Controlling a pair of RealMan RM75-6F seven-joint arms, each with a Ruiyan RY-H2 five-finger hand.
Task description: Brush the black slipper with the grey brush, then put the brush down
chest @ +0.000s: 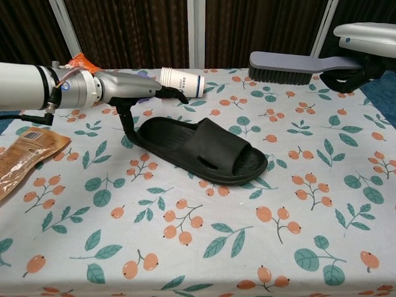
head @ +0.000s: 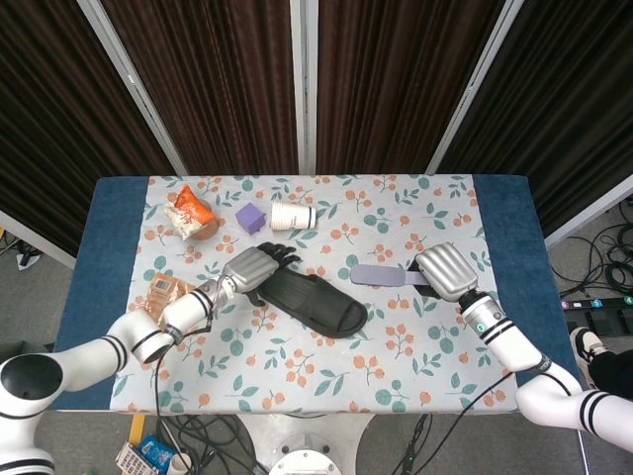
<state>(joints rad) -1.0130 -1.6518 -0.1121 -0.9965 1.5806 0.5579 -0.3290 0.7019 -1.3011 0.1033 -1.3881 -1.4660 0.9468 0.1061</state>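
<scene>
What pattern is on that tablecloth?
The tablecloth is white, printed with teal leaves and orange berries; the chest view shows it best.

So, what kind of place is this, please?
Probably a robot test setup, not a home: a table with a floral cloth, dark curtains behind it, and loose cables on the floor.

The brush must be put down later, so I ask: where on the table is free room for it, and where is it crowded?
Free: the cloth near the front edge, below the black slipper, and the far right corner beyond the grey brush held by the right hand. Crowded: the far left, with the snack bag, purple cube, paper cup and left hand.
</scene>
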